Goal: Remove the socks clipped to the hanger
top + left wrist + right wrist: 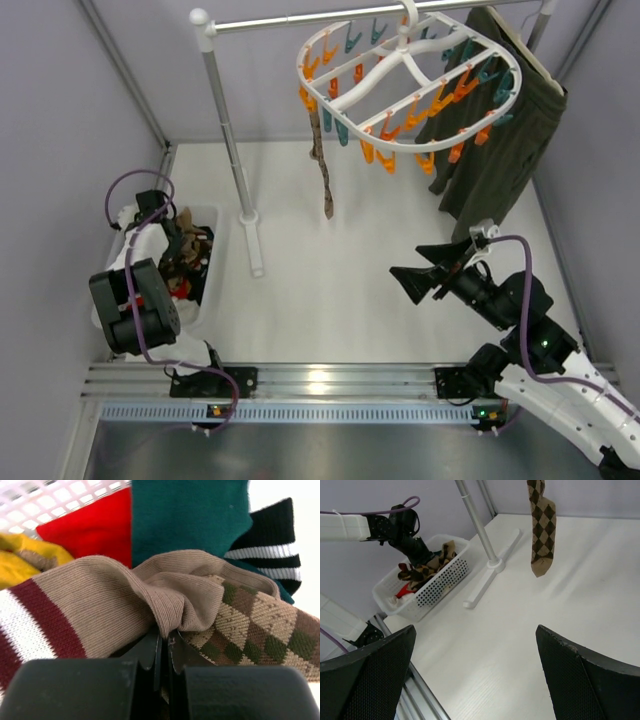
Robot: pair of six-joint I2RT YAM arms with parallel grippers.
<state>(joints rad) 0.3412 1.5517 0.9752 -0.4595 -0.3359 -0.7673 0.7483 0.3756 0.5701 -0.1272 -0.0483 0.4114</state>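
The white oval hanger (404,50) with orange and teal clips hangs from the rail. One brown argyle sock (322,165) (541,530) dangles from a clip at its left side. My left gripper (185,245) (167,637) is down in the white basket (212,290), shut on a fold of a tan sock with red and white stripes (90,610). An argyle sock (250,625) lies beside that fold. My right gripper (405,259) (475,628) hovers open over the table, right of and below the hanging sock, with nothing between its fingers.
The white rail stand (228,140) (477,525) rises between the basket (440,587) and the hanging sock, its foot on the table. A dark olive garment (500,150) hangs at the back right. Red (95,527), teal (185,520), black striped (272,540) and yellow (20,560) socks fill the basket.
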